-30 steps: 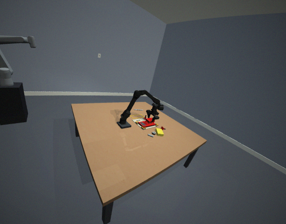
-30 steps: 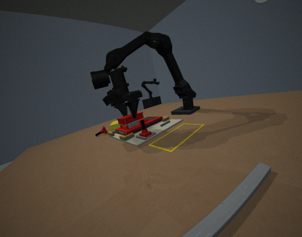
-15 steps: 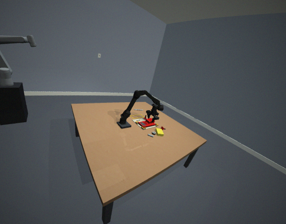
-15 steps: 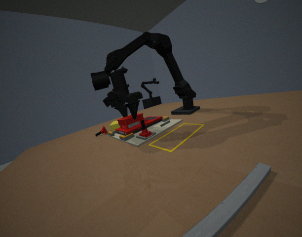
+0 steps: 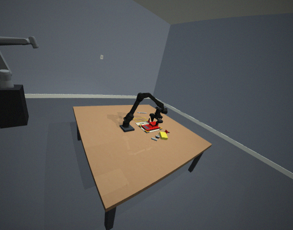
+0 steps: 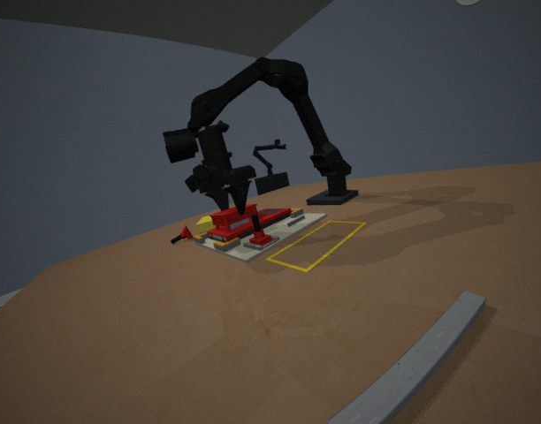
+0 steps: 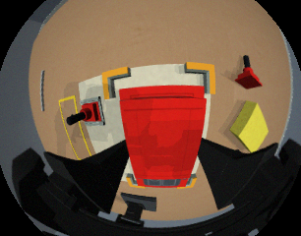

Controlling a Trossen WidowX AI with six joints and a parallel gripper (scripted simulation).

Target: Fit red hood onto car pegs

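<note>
My gripper [image 5: 154, 122] [image 6: 233, 211] [image 7: 162, 142] is shut on the red hood [image 6: 220, 219] [image 7: 162, 118], with one finger on each side of it. The hood is level, directly over the rear deck of the red chassis [image 5: 151, 128] [image 6: 262, 224], at or very near deck height. The grey engine block [image 6: 239, 223] is hidden under the hood. The chassis sits in the jig on a pale base plate [image 6: 247, 256] [image 7: 160, 74]. The pegs and corner holes are hidden, so I cannot tell whether they are engaged.
A red part with a black post [image 6: 260, 239] [image 7: 93, 112] stands on the plate beside the chassis. A yellow block [image 5: 163, 135] [image 7: 250, 127] and another red-and-black part [image 6: 185, 232] [image 7: 249, 79] lie on the other side. A grey bar [image 6: 422, 360] lies farther off.
</note>
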